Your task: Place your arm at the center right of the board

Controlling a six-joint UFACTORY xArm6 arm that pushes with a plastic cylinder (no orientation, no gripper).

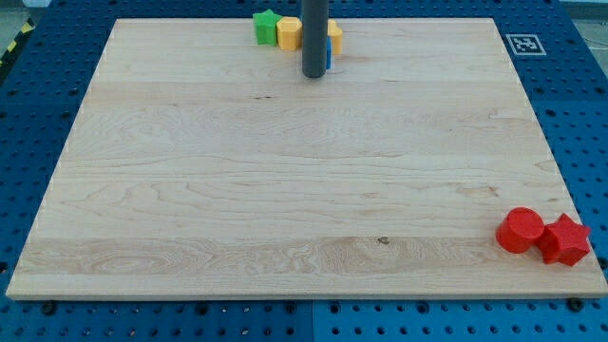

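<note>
My rod comes down from the view's top and my tip [314, 75] rests on the wooden board [285, 190] near its top edge, about midway across. Just behind the tip sits a cluster of blocks: a green star-like block [266, 27], a yellow block [289, 32] to its right, another yellow block [334, 38] on the rod's right, and a blue block [329, 54] mostly hidden by the rod. A red cylinder [521, 231] and a red star block [566, 239] sit together at the board's bottom right corner, far from the tip.
The board lies on a blue perforated table [38, 114]. A black-and-white marker tag [523, 44] sits off the board's top right corner. Yellow-black tape [14, 43] runs along the view's top left.
</note>
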